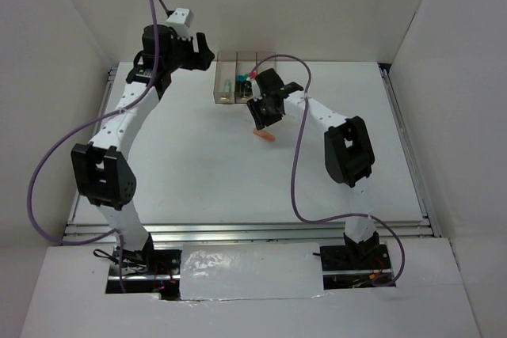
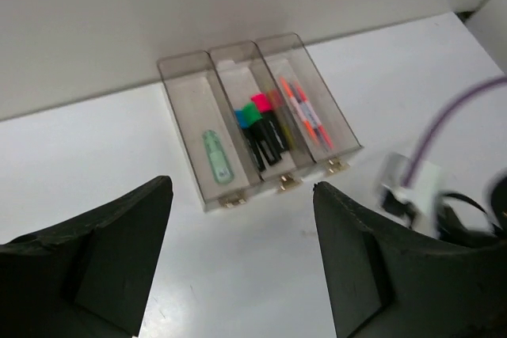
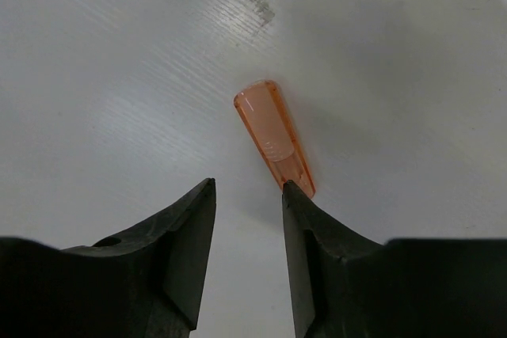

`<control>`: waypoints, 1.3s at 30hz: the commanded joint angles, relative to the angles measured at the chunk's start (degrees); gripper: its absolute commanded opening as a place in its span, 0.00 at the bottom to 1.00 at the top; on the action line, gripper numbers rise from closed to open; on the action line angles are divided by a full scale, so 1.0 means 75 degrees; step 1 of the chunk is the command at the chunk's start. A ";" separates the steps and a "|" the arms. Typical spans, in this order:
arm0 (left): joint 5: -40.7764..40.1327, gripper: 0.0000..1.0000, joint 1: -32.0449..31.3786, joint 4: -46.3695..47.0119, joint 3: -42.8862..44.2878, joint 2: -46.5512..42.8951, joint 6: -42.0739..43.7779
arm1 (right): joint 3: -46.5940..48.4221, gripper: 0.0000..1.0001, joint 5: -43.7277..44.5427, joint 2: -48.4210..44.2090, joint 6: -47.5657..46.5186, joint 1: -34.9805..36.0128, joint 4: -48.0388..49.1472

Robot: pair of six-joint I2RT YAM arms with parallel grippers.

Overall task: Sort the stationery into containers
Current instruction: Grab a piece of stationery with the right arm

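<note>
Right wrist: orange-salmon pen (image 3: pixel 273 140) flat on bench (image 3: pixel 119 61), one end at fingertip (image 3: pixel 299 207); right jaws open, empty. Left jaws wide open, empty, facing bins (image 2: pixel 194 100) holding pale green pen (image 2: pixel 217 156), markers (image 2: pixel 261 128).

We see 3 joined bins (image 2: pixel 190 100) — green pen (image 2: pixel 216 156), bright markers (image 2: pixel 261 128), orange pens (image 2: pixel 305 115) inside — and 1 orange piece (image 3: pixel 273 138) flat on the table (image 3: pixel 119 53) nearby.
</note>
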 commanded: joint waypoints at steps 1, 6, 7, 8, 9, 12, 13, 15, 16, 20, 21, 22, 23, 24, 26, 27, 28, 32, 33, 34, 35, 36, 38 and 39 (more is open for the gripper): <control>0.1006 0.84 0.0003 -0.1072 -0.0570 -0.0695 0.0695 | 0.0774 0.47 0.0326 0.0414 -0.0353 0.0113 -0.0710; 0.2086 0.86 0.0038 -0.1496 -0.1367 -0.1376 0.1000 | 0.0940 0.60 0.0466 0.0766 -0.0541 0.0113 -0.0875; 0.2388 0.87 0.0026 -0.1520 -0.1484 -0.1609 0.1129 | 0.0987 0.60 0.0478 0.0813 -0.0576 0.0113 -0.0898; 0.2530 0.87 0.0038 -0.1555 -0.1578 -0.1704 0.1176 | 0.0999 0.61 0.0502 0.0860 -0.0658 0.0113 -0.0933; 0.2682 0.87 0.0026 -0.1625 -0.1718 -0.1774 0.1212 | 0.1034 0.61 0.0502 0.0964 -0.0705 0.0101 -0.0991; 0.3362 0.86 0.0038 -0.1918 -0.1930 -0.2008 0.1446 | 0.1046 0.59 0.0350 0.1071 -0.0822 0.0101 -0.1085; 0.3607 0.86 0.0050 -0.1930 -0.2012 -0.2056 0.1725 | 0.0976 0.59 0.0315 0.1071 -0.0834 0.0101 -0.1074; 0.3784 0.85 0.0085 -0.1931 -0.2211 -0.2161 0.1774 | 0.0917 0.58 0.0268 0.1094 -0.0904 0.0101 -0.1062; 0.3855 0.85 0.0085 -0.1930 -0.2258 -0.2220 0.1751 | 0.0882 0.58 0.0244 0.1118 -0.0928 0.0090 -0.1027; 0.3984 0.83 0.0225 -0.1837 -0.2598 -0.2349 0.1646 | 0.0905 0.55 0.0232 0.1328 -0.1045 0.0043 -0.1050; 0.4008 0.83 0.0226 -0.1825 -0.2657 -0.2384 0.1599 | 0.0917 0.54 0.0232 0.1352 -0.1068 0.0043 -0.1062; 0.4008 0.83 0.0260 -0.1779 -0.2831 -0.2431 0.1610 | 0.0882 0.52 0.0244 0.1399 -0.1115 0.0043 -0.1039; 0.4019 0.82 0.0307 -0.1708 -0.2937 -0.2478 0.1610 | 0.0882 0.47 0.0256 0.1434 -0.1139 0.0043 -0.1004; 0.4031 0.82 0.0331 -0.1522 -0.3066 -0.2559 0.1228 | 0.0870 0.45 0.0279 0.1446 -0.1185 0.0031 -0.1004; 0.4136 0.81 0.0494 -0.1252 -0.3476 -0.2665 0.0967 | 0.0905 0.37 0.0279 0.1528 -0.1209 0.0031 -0.0992; 0.4195 0.80 0.0565 -0.0938 -0.3628 -0.2793 0.0711 | 0.0951 0.35 0.0291 0.1540 -0.1232 0.0042 -0.0992; 0.4242 0.80 0.0728 -0.0807 -0.3873 -0.2864 0.0546 | 0.0975 0.30 0.0303 0.1586 -0.1244 0.0043 -0.0980; 0.4324 0.80 0.1103 -0.0606 -0.4250 -0.3145 0.0216 | 0.1233 0.12 0.0291 0.1529 -0.1245 0.0101 -0.0910; 0.4289 0.80 0.1139 -0.0583 -0.4309 -0.3193 0.0181 | 0.1233 0.10 0.0233 0.1470 -0.1233 0.0113 -0.0852; 0.4231 0.80 0.1186 -0.0513 -0.4460 -0.3251 0.0158 | 0.1222 0.06 0.0128 0.1272 -0.1221 0.0148 -0.0793; 0.4173 0.80 0.1198 -0.0431 -0.4520 -0.3333 0.0041 | 0.1198 0.04 0.0034 0.1143 -0.1198 0.0171 -0.0642; 0.4114 0.80 0.1198 -0.0338 -0.4648 -0.3345 -0.0029 | 0.1024 0.03 -0.0210 0.1002 -0.1198 0.0206 -0.0524; 0.4032 0.80 0.1210 -0.0208 -0.4696 -0.3346 -0.0263 | 0.0754 0.00 -0.0260 0.0569 -0.1256 0.0358 0.0014; 0.3904 0.80 0.1222 -0.0185 -0.4685 -0.3311 -0.0346 | 0.0753 0.00 -0.0097 0.0428 -0.1303 0.0440 0.0167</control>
